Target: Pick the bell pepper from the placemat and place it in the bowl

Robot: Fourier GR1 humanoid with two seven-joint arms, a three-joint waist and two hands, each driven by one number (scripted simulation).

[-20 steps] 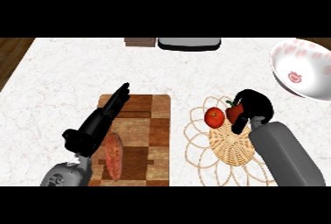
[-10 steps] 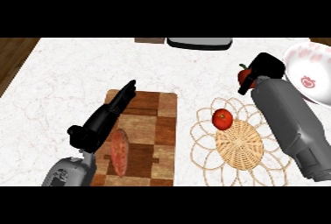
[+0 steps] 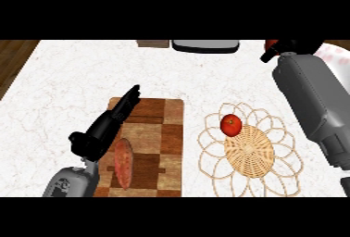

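Two hands showing, near to far: the left hand [image 3: 109, 124] is lying straight-fingered and relaxed over the checkered cutting board [image 3: 167, 139], just parked there out of the way, next to a reddish oval thing, maybe a sweet potato [image 3: 123, 163]. To the right, the woven placemat [image 3: 249, 150] is holding only a tomato [image 3: 232, 125] now. Farther back, the right hand [image 3: 290, 46] is sitting up at the top right, seemingly wrapping around something red, I'm guessing the bell pepper [image 3: 271, 44], probably carrying it toward the white bowl [image 3: 335, 53] peeking out behind the forearm. A dark tray [image 3: 205, 45] is sitting at the far edge.
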